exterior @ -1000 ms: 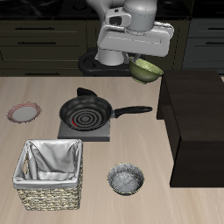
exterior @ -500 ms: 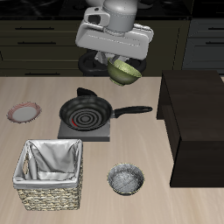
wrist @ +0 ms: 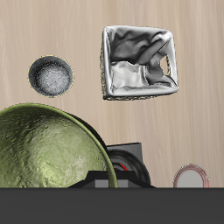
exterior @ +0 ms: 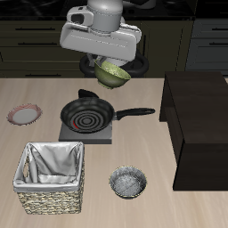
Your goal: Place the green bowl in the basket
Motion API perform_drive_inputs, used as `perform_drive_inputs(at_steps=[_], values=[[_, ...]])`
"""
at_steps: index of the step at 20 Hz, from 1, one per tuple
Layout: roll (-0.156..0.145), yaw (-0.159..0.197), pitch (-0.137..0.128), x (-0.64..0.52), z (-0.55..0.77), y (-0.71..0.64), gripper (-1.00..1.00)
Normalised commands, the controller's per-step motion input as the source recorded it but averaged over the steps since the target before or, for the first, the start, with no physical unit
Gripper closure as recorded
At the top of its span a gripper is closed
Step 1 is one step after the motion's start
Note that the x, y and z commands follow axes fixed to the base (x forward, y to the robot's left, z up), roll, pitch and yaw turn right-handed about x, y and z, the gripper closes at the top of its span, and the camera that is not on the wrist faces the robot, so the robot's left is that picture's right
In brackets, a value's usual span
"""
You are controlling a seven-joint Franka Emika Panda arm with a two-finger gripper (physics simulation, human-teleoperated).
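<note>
Green bowl carried in the air, basket on the bench near its front edge.

Exterior view: we see the end effector [exterior: 109,64] clamped on the green bowl [exterior: 110,75], tilted, held above the bench [exterior: 160,134], over the far side of the black pan [exterior: 88,115] on its grey stove pad [exterior: 87,131]. The basket [exterior: 51,178] sits near the front edge, grey bowl [exterior: 127,183] beside it, pink plate [exterior: 24,114] farther back, dark cabinet [exterior: 199,125] at one side.
Wrist view: we see the green bowl [wrist: 48,153] close up, speckled inside showing; basket [wrist: 138,63] and grey bowl [wrist: 52,76] below on the bench, well apart from it; pink plate [wrist: 191,178] partly visible.
</note>
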Motion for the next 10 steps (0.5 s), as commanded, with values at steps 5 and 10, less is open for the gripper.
perform_drive_inputs(at_steps=[5,10], values=[[0.057,-0.008,0.012,0.28,0.14,-0.28,1.0],[0.008,-0.006,0.016,0.21,0.03,-0.14,1.0]])
